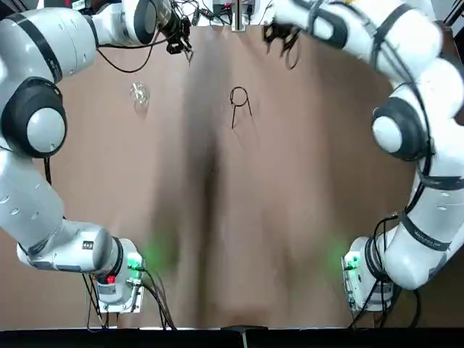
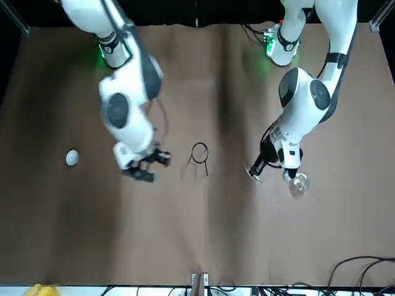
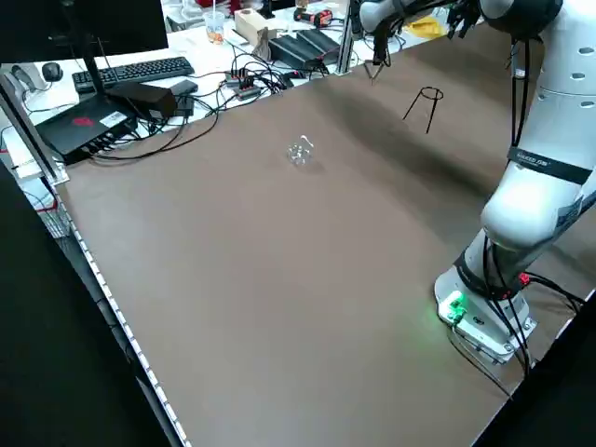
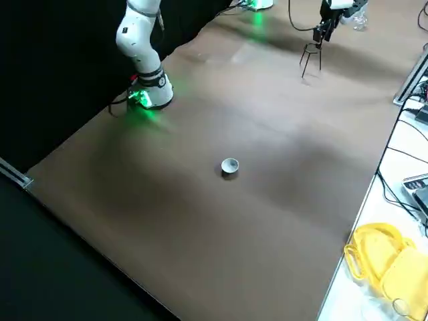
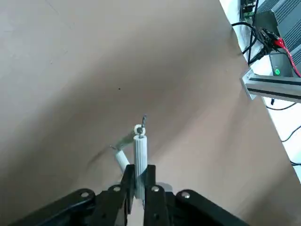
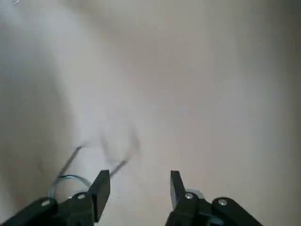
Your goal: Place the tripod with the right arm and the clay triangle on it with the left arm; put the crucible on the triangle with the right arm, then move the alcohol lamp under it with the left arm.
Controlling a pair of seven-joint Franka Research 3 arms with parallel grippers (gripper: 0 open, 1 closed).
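So the left arm's pincer (image 5: 137,172) has the clay triangle (image 5: 140,160) clamped between its fingers and is holding it above the table (image 1: 217,254), over on the tripod's left-arm side and near the alcohol lamp (image 1: 140,93), which sits on the table. The tripod (image 1: 239,98) is standing on its legs out in the middle with nothing on its ring, and the right arm's pincer (image 6: 140,181) is hanging off to its other side, spread wide and gripping nothing, while the crucible (image 4: 230,166) sits on the table farther out past that one
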